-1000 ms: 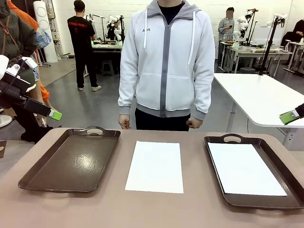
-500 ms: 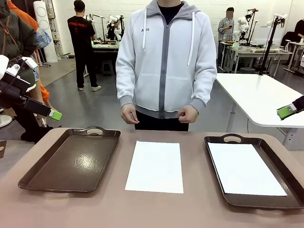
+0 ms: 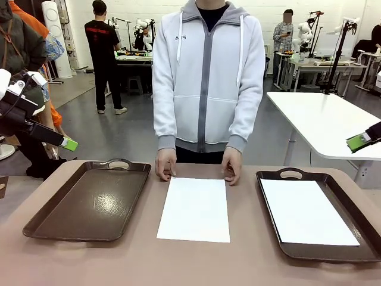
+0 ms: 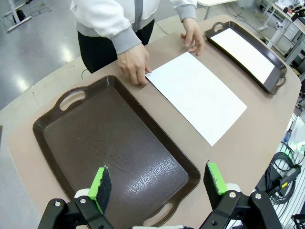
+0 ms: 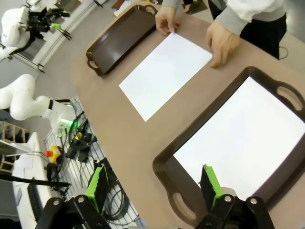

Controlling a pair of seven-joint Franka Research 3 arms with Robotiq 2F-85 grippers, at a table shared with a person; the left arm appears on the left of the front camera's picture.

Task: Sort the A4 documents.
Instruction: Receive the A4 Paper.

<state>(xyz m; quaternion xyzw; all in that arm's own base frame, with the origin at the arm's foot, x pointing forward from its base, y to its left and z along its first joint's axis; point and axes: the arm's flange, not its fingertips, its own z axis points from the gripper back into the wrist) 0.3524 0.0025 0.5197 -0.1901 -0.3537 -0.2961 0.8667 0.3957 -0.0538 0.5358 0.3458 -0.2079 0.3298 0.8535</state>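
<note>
On a tan table [image 3: 250,262] sit two dark brown trays: the left tray [image 3: 89,202] bare-floored, the right tray [image 3: 327,253] holding one white A4 sheet [image 3: 306,211]. A second A4 sheet [image 3: 194,208] lies on the table between them. The person's hands, at the waist half a second ago, now touch its far corners: one hand [image 3: 166,164], the other hand [image 3: 231,165]. In the wrist views, the left gripper [image 4: 157,180] and the right gripper [image 5: 153,183] each hang above their own tray, jaws wide apart.
</note>
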